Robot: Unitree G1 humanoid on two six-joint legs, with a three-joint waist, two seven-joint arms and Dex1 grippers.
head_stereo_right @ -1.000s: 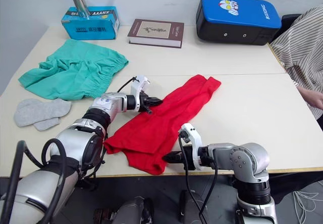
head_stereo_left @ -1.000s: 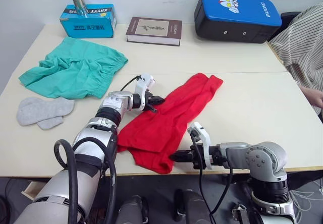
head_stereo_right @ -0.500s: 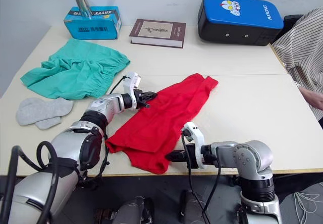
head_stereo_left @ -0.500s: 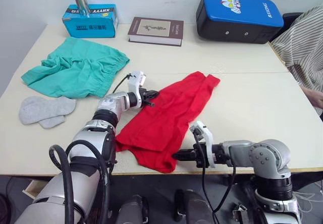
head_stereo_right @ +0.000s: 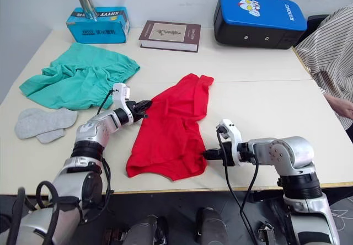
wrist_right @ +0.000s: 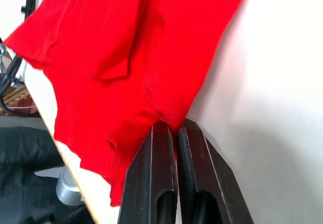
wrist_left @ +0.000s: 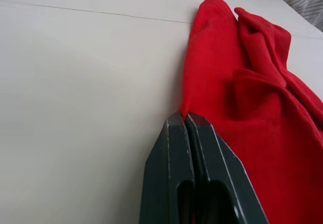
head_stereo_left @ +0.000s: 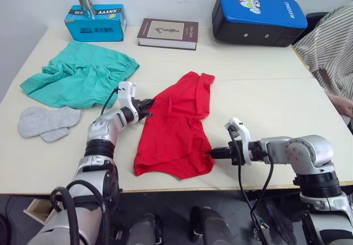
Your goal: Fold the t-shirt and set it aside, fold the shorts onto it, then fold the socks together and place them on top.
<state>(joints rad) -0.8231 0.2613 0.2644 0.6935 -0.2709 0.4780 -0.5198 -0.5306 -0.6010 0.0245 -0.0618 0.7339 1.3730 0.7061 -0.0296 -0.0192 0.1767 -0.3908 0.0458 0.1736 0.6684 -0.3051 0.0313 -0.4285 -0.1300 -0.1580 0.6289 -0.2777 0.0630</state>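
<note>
While both pincers pinch its soft, rumpled cotton, the red t-shirt (head_stereo_left: 175,126) stretches between left gripper (head_stereo_left: 148,104) and right gripper (head_stereo_left: 212,153).

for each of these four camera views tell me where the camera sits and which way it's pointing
Left eye: on the head, looking forward and down at the table; both arms show.
Right eye: beside it, same scene.
Left wrist: on the left arm, looking along the left gripper pinching the t-shirt.
Right wrist: on the right arm, looking along the right gripper pinching the t-shirt's edge.
Shared: the red t-shirt appears in all four views.
</note>
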